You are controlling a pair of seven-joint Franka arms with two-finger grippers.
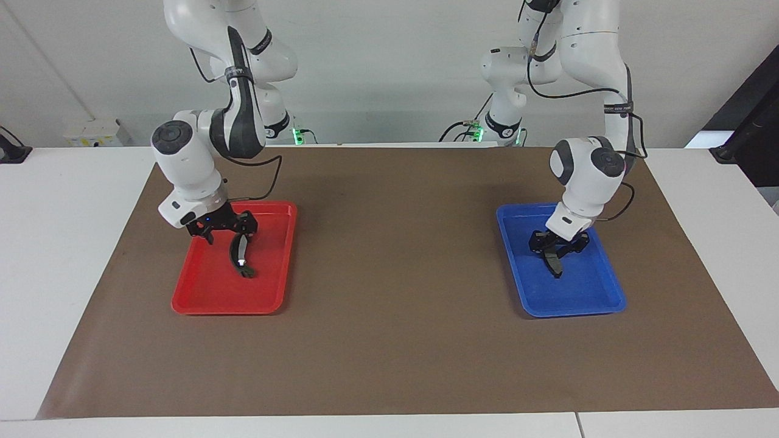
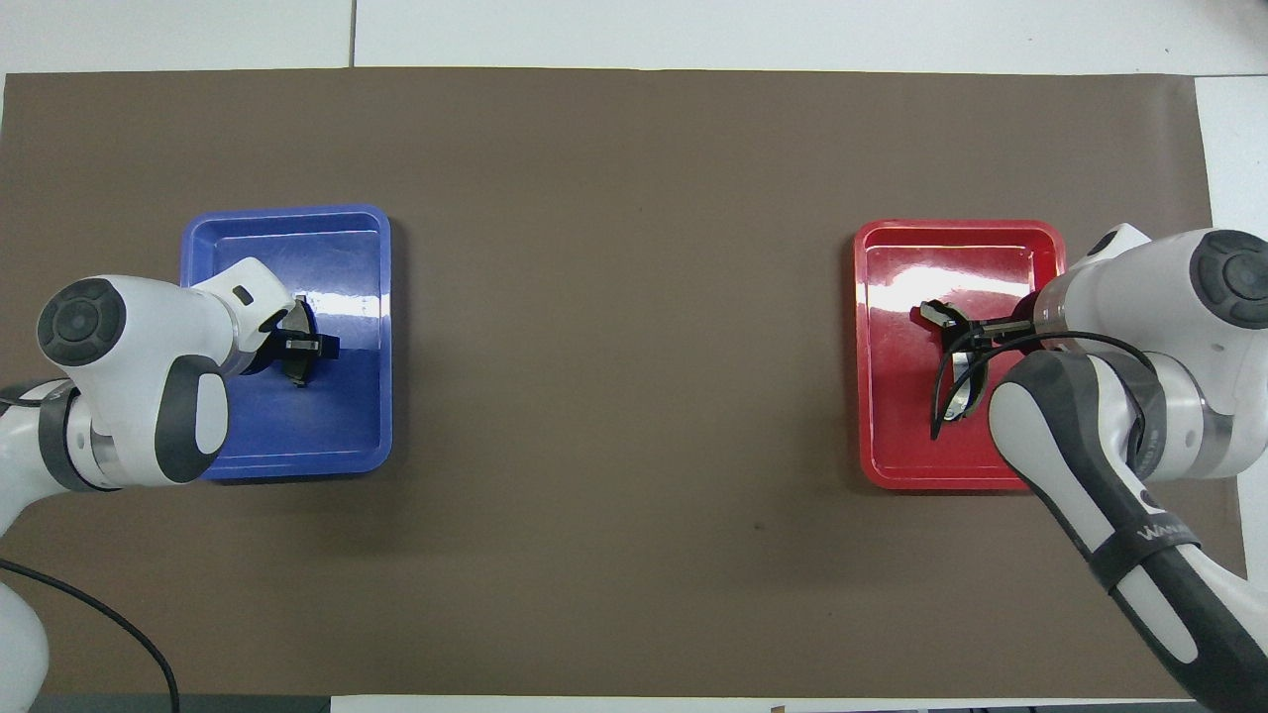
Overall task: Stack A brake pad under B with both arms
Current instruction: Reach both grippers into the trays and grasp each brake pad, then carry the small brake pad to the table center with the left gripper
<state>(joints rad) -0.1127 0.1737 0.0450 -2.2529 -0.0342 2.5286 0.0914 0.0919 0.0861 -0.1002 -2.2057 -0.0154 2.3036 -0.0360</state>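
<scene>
The A brake pad, short and dark grey, is on edge in the blue tray between the fingers of my left gripper, which is closing on it. In the overhead view, the pad shows at the left gripper in the blue tray. B, the long black crescent with a silvery strip, is between the open fingers of my right gripper. Its lower tip is at the floor of the red tray. From overhead, B curves under the right gripper in the red tray.
A brown mat covers the table between the two trays. The blue tray is toward the left arm's end and the red tray toward the right arm's end. White table shows around the mat.
</scene>
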